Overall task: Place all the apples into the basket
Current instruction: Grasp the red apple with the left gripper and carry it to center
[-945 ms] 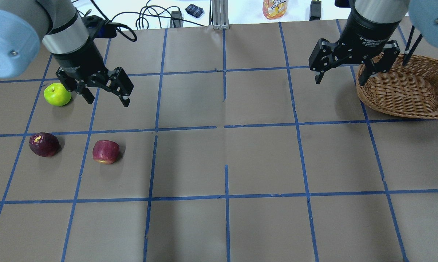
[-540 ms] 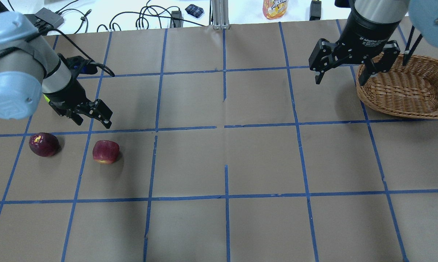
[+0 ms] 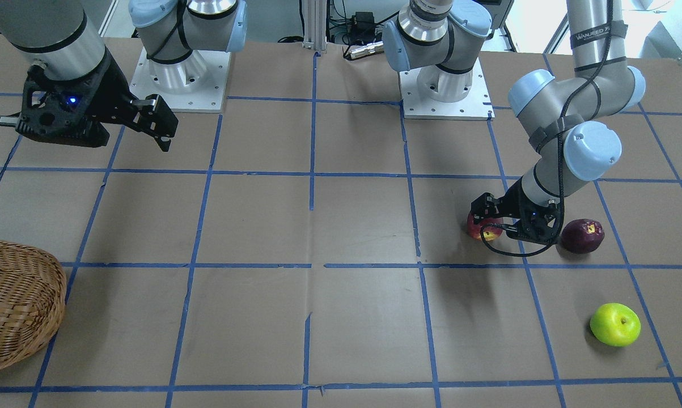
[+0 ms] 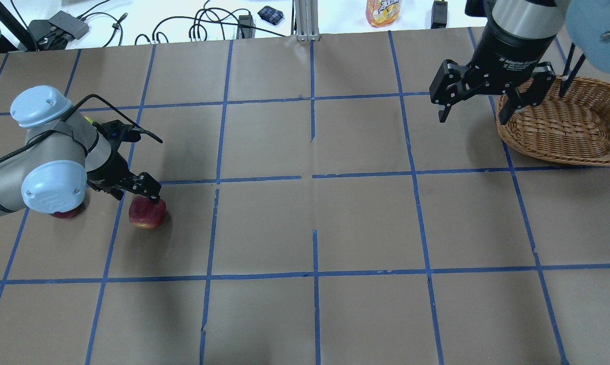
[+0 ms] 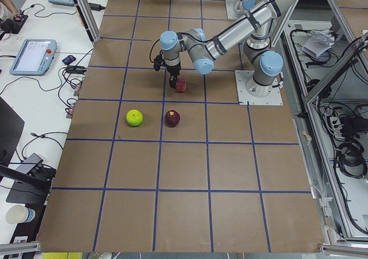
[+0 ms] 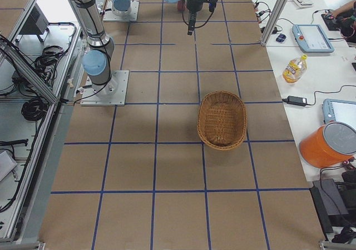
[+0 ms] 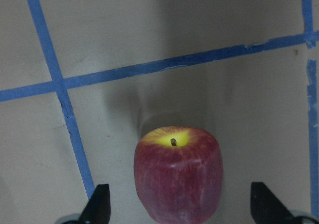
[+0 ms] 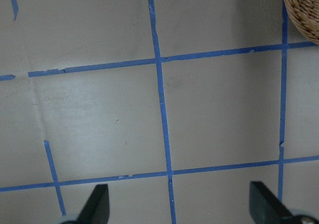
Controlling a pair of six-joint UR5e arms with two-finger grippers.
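The red apple with a yellow patch around its stem (image 7: pixel 178 176) lies on its side on the brown paper-covered table (image 4: pixel 365 223), in the left half, close to a crossing of the blue tape lines (image 4: pixel 264 178). Its skin is deep red and smooth, and the stem end is visible to the wrist camera.

The left gripper (image 4: pixel 135 194) has its jaws spread wide on either side of this apple. In the wrist view there is a gap between each fingertip and the fruit, so it has hold of nothing.

The dark maroon apple with a yellow mark (image 3: pixel 583 236) sits just to the left of the red one, right beside the gripper's body. From overhead the left arm's elbow covers most of it. The bright green apple (image 3: pixel 615 324) lies farther from the robot, apart from the other two.

All three are well apart from the light-brown woven wicker basket (image 4: pixel 548 147), which stands at the far right of the table. The right gripper (image 4: pixel 472 117) hangs above the paper just left of the basket's rim, jaws wide apart and holding nothing.

An orange drink bottle (image 4: pixel 383 11) and black cables (image 4: pixel 203 25) lie beyond the table's far edge.
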